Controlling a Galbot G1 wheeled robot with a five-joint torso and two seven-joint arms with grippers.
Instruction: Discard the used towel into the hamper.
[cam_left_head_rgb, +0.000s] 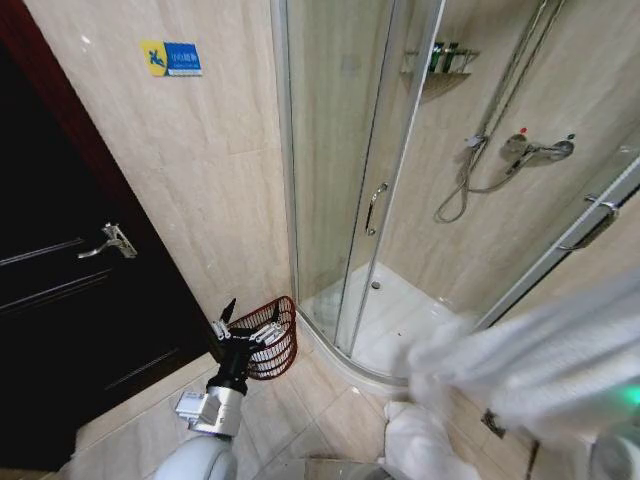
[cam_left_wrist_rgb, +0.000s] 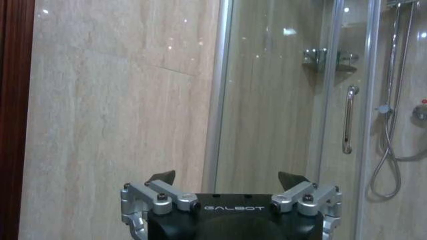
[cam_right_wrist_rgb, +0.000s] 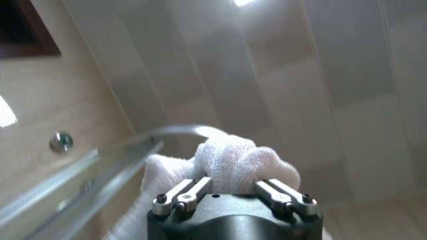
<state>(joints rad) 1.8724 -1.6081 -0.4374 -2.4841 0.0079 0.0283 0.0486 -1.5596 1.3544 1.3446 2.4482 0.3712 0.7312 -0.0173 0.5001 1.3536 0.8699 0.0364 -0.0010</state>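
Right gripper (cam_right_wrist_rgb: 230, 191): jaws closed on a bunched fold of the white towel (cam_right_wrist_rgb: 233, 155), cloth bulging out between and above the two fingers. Rest of the towel (cam_left_head_rgb: 540, 360) spread broad and loose at the lower right of the head view, high off the floor. Close by in the right wrist view, a slanting glass edge and a curved metal bar (cam_right_wrist_rgb: 177, 131); impossible to tell whether any cloth is draped over that bar.

Left gripper (cam_left_head_rgb: 245, 322): jaws wide open and empty, held well above the hamper; in its own wrist view (cam_left_wrist_rgb: 227, 177) pointed at the tiled wall (cam_left_wrist_rgb: 120, 110) and the shower door.

Hamper (cam_left_head_rgb: 275, 350): on the floor, in the corner where the wall meets the shower enclosure (cam_left_head_rgb: 350, 200), near the dark door (cam_left_head_rgb: 70, 300). Well apart from the towel-holding jaws, off to the robot's left and much lower.

Step in hand, judged from this: getting the towel clear of the bar, to carry it across to the hamper. To do it well:
- Keep the grip firm on the bunch; a thick fold can slip.
- Lift clear of bar and glass before swinging left.
- Mind the trailing cloth; likely to drag or snag.
- Centre over the opening before letting go.
- Get the left arm out from above the hamper first.
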